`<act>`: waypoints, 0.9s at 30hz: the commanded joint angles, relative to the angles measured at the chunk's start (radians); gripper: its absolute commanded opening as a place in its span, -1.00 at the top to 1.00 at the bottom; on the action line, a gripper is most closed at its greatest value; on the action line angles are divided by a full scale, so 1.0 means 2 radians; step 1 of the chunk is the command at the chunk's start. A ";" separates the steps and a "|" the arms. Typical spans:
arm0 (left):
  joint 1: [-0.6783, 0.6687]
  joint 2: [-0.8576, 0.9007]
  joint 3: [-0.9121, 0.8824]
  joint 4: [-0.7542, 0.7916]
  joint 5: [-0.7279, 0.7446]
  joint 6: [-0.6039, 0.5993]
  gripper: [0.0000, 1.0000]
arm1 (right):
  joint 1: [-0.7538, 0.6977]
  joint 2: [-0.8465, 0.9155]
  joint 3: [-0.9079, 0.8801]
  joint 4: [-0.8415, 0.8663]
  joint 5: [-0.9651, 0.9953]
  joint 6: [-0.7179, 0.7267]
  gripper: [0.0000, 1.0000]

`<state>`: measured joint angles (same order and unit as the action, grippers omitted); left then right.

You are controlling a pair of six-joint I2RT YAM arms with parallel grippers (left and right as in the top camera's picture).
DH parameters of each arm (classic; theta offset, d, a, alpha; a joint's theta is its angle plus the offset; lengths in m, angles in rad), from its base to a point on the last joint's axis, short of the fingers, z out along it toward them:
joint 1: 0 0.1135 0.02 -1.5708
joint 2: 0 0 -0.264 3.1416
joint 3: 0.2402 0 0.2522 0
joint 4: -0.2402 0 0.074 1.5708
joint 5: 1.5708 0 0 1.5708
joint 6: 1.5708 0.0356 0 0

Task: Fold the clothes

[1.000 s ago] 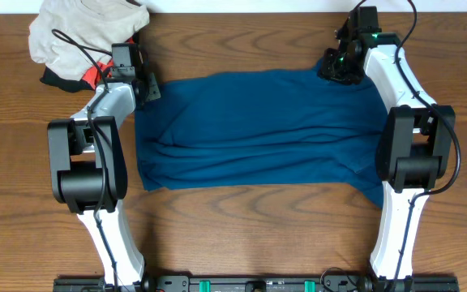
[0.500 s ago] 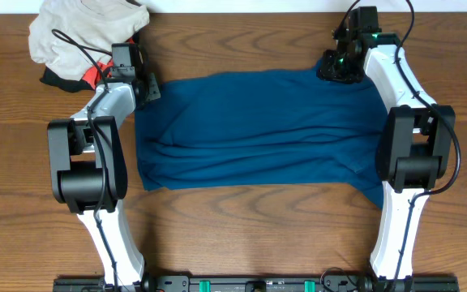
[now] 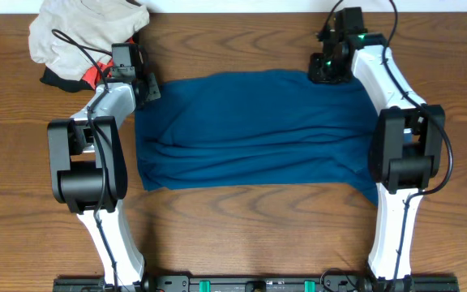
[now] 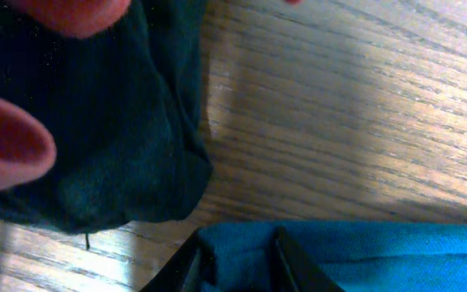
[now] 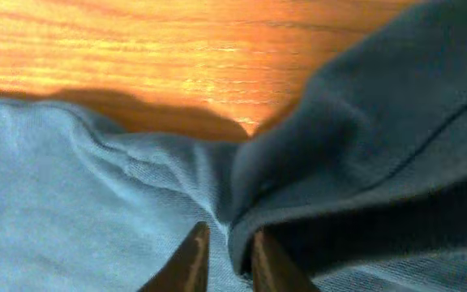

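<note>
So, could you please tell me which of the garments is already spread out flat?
The blue garment: it lies opened out, while the beige, black and red clothes are bunched in a heap.

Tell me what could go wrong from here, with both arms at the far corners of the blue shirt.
1. The right gripper pinches only a thin ridge of the blue shirt, so the cloth may slip out when lifted.
2. The left gripper sits right beside the pile of clothes; a pull could drag the dark garment along.
</note>
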<state>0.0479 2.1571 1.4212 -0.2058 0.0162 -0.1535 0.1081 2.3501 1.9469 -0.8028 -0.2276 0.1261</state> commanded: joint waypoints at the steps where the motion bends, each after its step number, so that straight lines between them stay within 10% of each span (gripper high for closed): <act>1: -0.001 0.015 0.005 -0.007 0.001 -0.001 0.50 | 0.007 0.003 0.001 -0.001 0.012 -0.004 0.82; 7: -0.001 0.015 0.005 -0.015 0.001 0.000 0.87 | -0.001 0.003 0.001 -0.011 0.015 -0.004 0.97; 27: -0.017 -0.042 0.005 -0.065 0.002 0.000 0.88 | -0.019 -0.071 0.001 -0.059 0.036 0.019 0.99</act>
<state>0.0273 2.1284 1.4403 -0.3340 0.0227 -0.1570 0.0769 2.2593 1.9469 -0.9100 -0.1707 0.1520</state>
